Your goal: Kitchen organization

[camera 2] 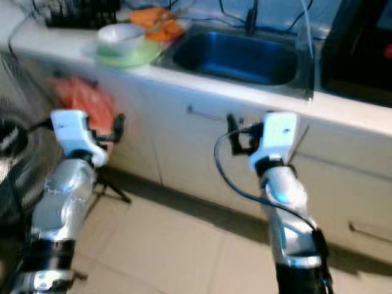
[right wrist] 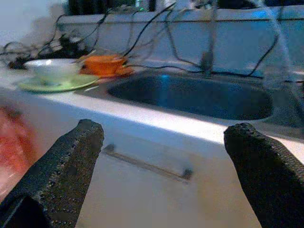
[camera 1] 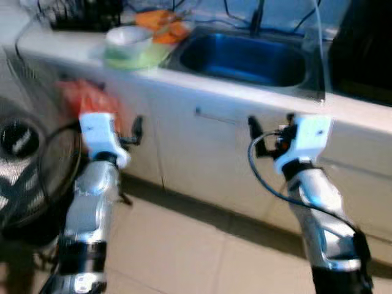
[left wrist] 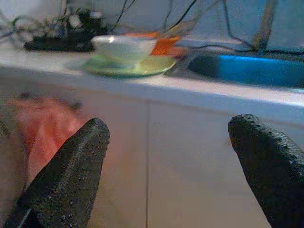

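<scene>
Both the left pincer (left wrist: 166,161) and right pincer (right wrist: 161,166) are hovering spread and empty before the cabinet, while the white bowl (camera 1: 128,37) is sitting on the green plate (camera 1: 138,58) beyond, on the table (camera 1: 202,82) edge, risking a knock-off if approached blurred

A standing fan (camera 1: 21,159) with a dark wire cage stood at the far left, on the tiled floor (camera 1: 184,251). Just right of it, something orange-red (camera 1: 86,98) hung blurred against the white cabinet front (camera 1: 202,159). Black cables (right wrist: 156,28) trailed along the far wall.
</scene>
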Robot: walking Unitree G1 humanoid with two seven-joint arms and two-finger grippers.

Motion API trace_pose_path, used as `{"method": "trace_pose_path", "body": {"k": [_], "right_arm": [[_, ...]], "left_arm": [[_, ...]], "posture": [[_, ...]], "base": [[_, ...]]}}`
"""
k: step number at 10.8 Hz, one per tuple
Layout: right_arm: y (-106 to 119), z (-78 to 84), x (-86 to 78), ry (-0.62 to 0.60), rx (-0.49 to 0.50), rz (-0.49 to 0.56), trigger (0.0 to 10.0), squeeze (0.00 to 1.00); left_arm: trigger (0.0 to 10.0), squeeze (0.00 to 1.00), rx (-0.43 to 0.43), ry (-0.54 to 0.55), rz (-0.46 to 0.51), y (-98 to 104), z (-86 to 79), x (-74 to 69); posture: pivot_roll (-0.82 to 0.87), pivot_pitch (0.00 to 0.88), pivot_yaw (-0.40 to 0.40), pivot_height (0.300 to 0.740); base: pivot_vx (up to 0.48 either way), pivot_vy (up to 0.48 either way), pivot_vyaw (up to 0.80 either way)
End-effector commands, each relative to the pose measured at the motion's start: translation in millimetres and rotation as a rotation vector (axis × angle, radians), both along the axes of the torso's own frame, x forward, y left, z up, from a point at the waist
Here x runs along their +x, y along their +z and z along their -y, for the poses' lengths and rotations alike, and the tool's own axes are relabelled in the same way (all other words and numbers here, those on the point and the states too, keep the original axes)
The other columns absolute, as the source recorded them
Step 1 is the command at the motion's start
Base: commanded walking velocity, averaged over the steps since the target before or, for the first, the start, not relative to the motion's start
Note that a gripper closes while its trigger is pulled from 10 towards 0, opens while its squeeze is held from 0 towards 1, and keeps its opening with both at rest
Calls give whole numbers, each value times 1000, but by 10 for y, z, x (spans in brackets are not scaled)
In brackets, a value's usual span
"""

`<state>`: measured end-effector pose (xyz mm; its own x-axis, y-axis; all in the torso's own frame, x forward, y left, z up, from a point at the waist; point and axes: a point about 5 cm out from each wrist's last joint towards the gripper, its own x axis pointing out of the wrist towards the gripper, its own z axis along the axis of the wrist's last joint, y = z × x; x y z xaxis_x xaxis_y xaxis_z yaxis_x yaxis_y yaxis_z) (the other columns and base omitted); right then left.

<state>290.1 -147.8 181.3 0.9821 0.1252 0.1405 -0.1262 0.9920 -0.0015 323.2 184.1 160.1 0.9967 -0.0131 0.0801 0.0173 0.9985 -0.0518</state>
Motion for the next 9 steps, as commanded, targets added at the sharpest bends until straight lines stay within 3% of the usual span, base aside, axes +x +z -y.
{"method": "trace_pose_path", "body": {"k": [1,6,9], "right_arm": [[8,85,-19,-36,-9,7,10000,0],[20,75,-22,-44,11,17,10000,0],[5,55,-12,-45,23,13,10000,0]], "left_arm": [[10000,0,-5,-37,0,19,113,22],[10000,0,-5,-55,-8,19,140,31],[10000,0,-3,-50,-10,39,114,50]], "posture": [[41,15,28,740],[41,21,36,740],[52,15,41,740]], "base": [[465,0,0],[464,0,0],[0,0,0]]}}
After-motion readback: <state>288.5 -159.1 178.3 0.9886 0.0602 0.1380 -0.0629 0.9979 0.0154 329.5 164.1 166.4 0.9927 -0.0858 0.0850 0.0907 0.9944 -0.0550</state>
